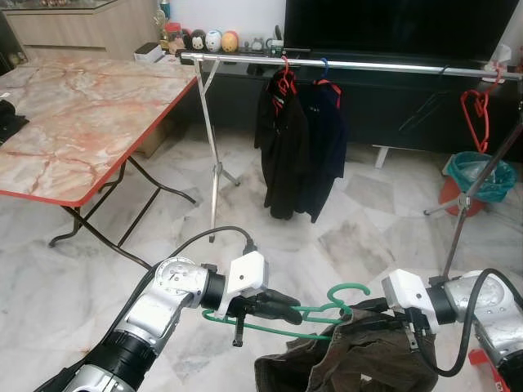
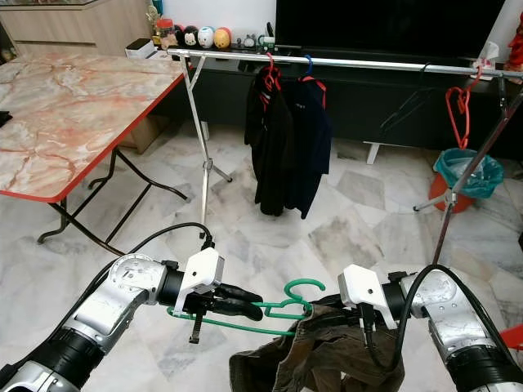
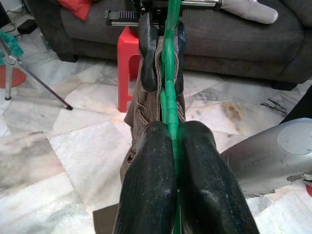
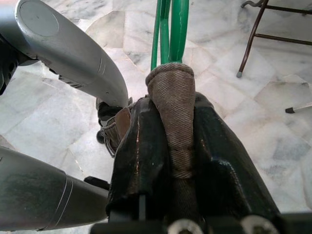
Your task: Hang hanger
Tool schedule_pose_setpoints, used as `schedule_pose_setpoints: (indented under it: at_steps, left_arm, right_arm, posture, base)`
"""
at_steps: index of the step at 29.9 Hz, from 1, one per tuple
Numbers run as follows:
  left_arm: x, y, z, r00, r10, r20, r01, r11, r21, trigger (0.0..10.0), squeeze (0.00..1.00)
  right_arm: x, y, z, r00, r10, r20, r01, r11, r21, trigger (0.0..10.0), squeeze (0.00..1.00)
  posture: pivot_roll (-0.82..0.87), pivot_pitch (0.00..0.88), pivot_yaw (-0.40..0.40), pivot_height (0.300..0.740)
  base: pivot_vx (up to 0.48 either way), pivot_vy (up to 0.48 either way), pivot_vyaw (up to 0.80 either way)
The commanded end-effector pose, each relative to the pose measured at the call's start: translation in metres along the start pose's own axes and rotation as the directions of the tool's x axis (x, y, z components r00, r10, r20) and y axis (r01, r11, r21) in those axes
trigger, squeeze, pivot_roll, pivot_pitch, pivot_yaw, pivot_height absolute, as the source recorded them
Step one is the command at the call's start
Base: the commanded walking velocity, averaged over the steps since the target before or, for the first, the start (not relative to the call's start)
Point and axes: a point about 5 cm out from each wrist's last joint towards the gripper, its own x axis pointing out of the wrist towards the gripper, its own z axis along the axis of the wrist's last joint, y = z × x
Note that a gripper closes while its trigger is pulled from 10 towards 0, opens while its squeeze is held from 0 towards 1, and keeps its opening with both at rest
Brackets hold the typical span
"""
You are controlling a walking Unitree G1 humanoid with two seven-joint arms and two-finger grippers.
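Observation:
A green hanger (image 1: pixel 315 314) is held level and high over the floor, its hook (image 1: pixel 347 290) pointing up. My left gripper (image 1: pixel 292 310) is shut on the hanger's left side; in the left wrist view the green bar (image 3: pixel 169 68) runs between the black fingers (image 3: pixel 148 185). A brown garment (image 1: pixel 351 363) hangs from the hanger's right side. My right gripper (image 1: pixel 365 314) is shut on a fold of that brown cloth (image 4: pixel 174 141), with the green hanger (image 4: pixel 170 29) just beyond its tips. A silver clothes rail (image 1: pixel 351 64) stands ahead, across the room.
Dark clothes (image 1: pixel 298 139) hang on the rail on red and blue hangers, and a bare red hanger (image 1: pixel 476 114) hangs at its right end. A marble-top folding table (image 1: pixel 73 122) stands to the left. A teal bin (image 1: pixel 480 175) sits at the right. A red stool (image 3: pixel 127 63) stands before a sofa.

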Motion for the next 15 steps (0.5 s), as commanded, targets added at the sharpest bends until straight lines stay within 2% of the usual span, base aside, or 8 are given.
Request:
schedule_pose_setpoints:
  at_steps: [1,3,4,15]
  left_arm:
    - [0.0028,0.0030,0.0092,1.000,0.000,0.031,-0.001,0.999,0.045,10.0,0.00]
    - [0.0025,0.0032,0.0078,1.000,-0.001,0.022,0.000,0.999,0.040,10.0,0.00]
    - [0.0022,0.0035,0.0071,1.000,0.002,0.017,-0.002,0.999,0.038,10.0,1.00]
    - [-0.0008,0.0058,0.0059,1.000,0.016,0.009,-0.016,0.999,0.032,10.0,1.00]
  right_arm:
    - [0.0032,-0.0039,0.0052,1.000,0.002,0.013,-0.002,1.000,-0.021,0.0,0.00]
    - [0.0033,-0.0042,0.0053,1.000,0.001,0.013,-0.001,1.000,-0.022,0.0,0.00]
    - [0.0035,-0.0043,0.0053,1.000,0.001,0.013,-0.001,1.000,-0.022,0.0,0.00]
    - [0.0055,-0.0060,0.0051,1.000,0.003,0.009,-0.002,1.000,-0.023,0.0,0.00]
  posture:
    - [0.06,0.000,-0.018,0.740]
    - [0.06,0.000,-0.019,0.740]
    - [0.06,0.000,-0.019,0.740]
    - [0.07,0.000,-0.022,0.740]
  base:
    - [0.000,0.000,0.00]
    - [0.000,0.000,0.00]
    - [0.000,0.000,0.00]
    - [0.000,0.000,0.00]
